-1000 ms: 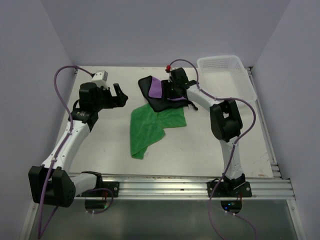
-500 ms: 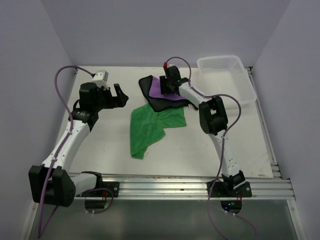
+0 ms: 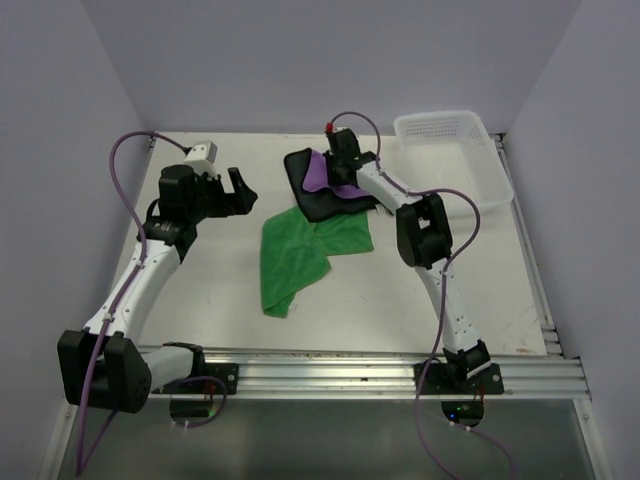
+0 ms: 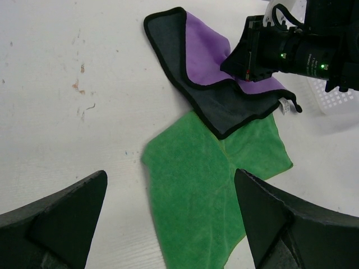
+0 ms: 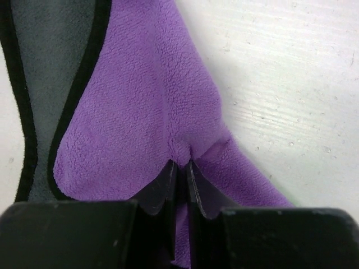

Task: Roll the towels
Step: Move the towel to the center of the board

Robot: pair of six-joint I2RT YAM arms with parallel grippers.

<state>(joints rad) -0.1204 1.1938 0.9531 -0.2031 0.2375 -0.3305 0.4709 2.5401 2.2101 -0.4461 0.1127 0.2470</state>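
The purple towel with its black back lies crumpled at the back middle of the table, overlapping the top of the green towel. My right gripper presses down on it, shut on a pinched fold of purple towel. The jaws stand almost together around the fold, with my right gripper low over the cloth. My left gripper hovers open to the left of both towels. In the left wrist view its gripper spans the green towel from above, with the purple towel beyond.
A white lattice basket stands at the back right, close behind the right arm. Metal rails run along the near edge. Grey walls close in the table on three sides.
The right gripper came down onto the purple towel and shut on a fold of it. The left arm has not moved.
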